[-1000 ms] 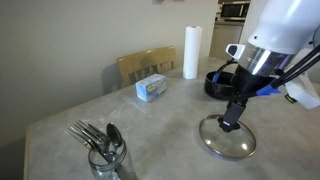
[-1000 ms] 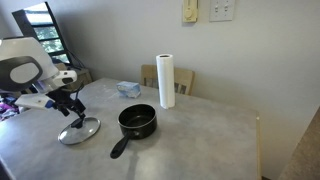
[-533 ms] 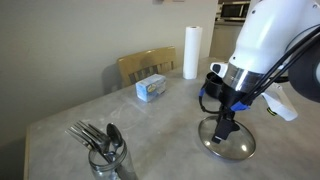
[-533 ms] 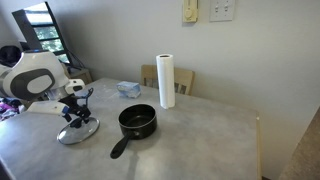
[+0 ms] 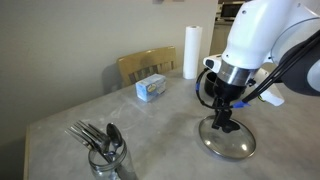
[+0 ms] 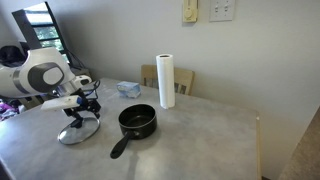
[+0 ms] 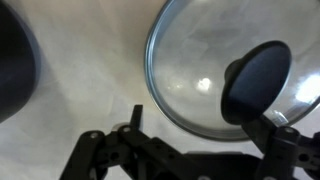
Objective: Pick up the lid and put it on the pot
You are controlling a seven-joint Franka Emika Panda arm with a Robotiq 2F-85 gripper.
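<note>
1. vs 1 s ago: arm body has swung in over the lid (image 5: 229, 141) and the wrist has turned. The gripper (image 5: 222, 124) sits lower, right above the knob (image 5: 225, 127).
2. Other exterior view agrees: arm head has shifted toward the pot (image 6: 137, 121), and the gripper is down on the lid.
3. Lid hasn't moved since then. It's flat on the table (image 5: 150, 125), same spot.
4. Pot also unchanged: upright, uncovered, long handle (image 6: 120, 148) pointing to the front table edge. Lid lies near it on the arm's side, not touching.
5. Gripper state, from the wrist view: fingers (image 7: 132, 128) are spread wide and jaws not clamped. The knob sits close to one finger, not centred. Can't tell if there's contact.
6. Lid look: round, clear glass, with a thin metal rim (image 7: 150, 75) and table showing through. There's a glare spot on the dome. The knob is black, off-centre and slightly blurred in the wrist view.
7. Dark blur at the wrist view's edge, prob the pot; can't confirm.
8. Rest in an exterior view: paper towel roll (image 5: 190, 52) upright at the far table edge, blue box (image 5: 152, 88) by the chair (image 5: 140, 64), glass jar of cutlery (image 5: 106, 157) at the near edge. All are well apart from the lid.
</note>
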